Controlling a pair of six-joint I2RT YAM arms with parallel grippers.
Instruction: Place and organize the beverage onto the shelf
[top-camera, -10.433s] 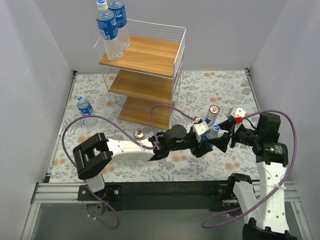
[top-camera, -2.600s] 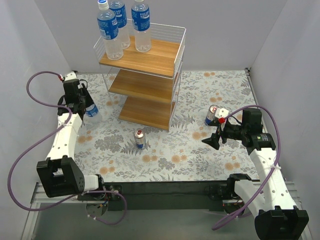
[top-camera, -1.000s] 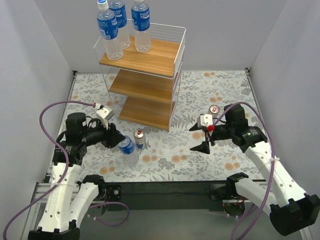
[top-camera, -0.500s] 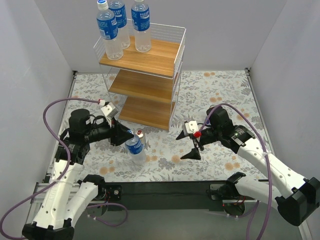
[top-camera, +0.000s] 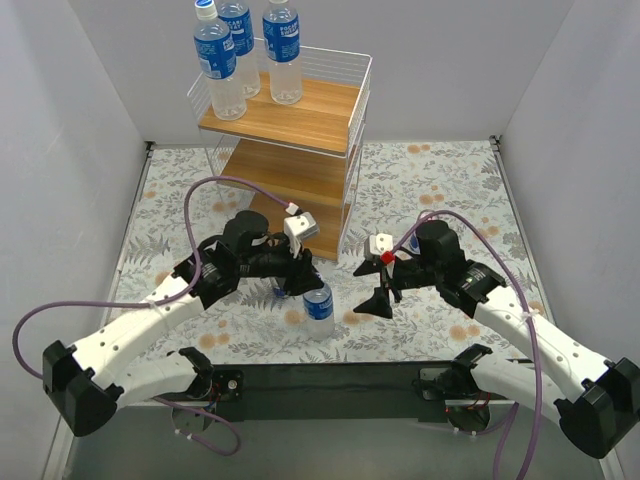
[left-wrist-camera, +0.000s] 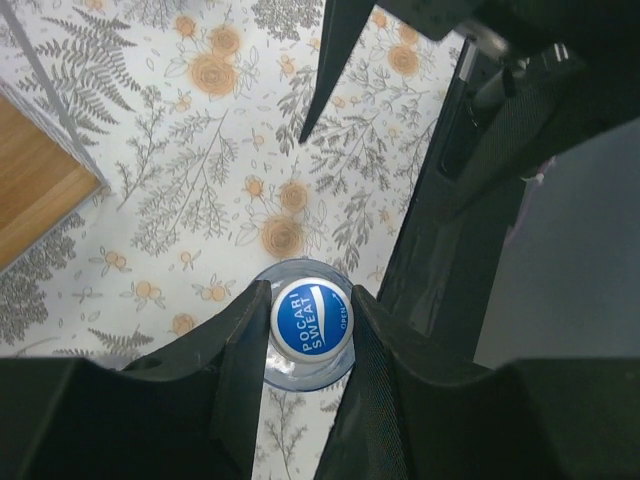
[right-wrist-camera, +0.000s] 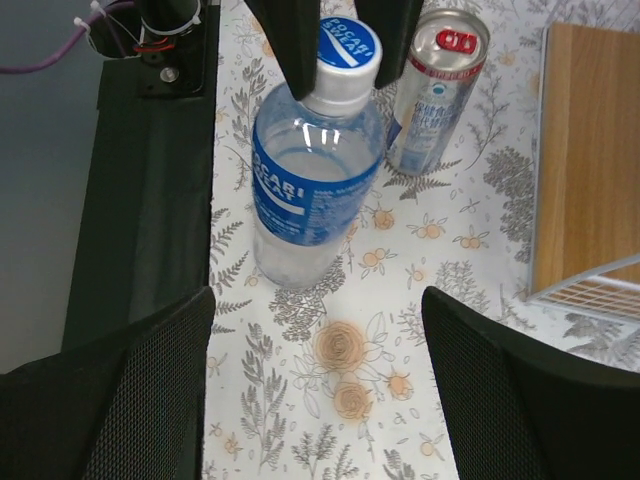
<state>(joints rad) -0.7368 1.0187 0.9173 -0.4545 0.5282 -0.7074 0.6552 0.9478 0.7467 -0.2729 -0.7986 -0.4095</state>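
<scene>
The left gripper is clamping the blue cap of a clear plastic bottle with a blue label, holding it upright near the floral cloth's front edge, just beside a slim silver can. The right gripper is hanging wide open close by, facing the bottle. Three matching bottles are standing on the top board of the white wire shelf.

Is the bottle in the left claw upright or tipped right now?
Upright. The bottle stands cap-up beside the can, which stands the same way, with the left claw shut around its top.
</scene>
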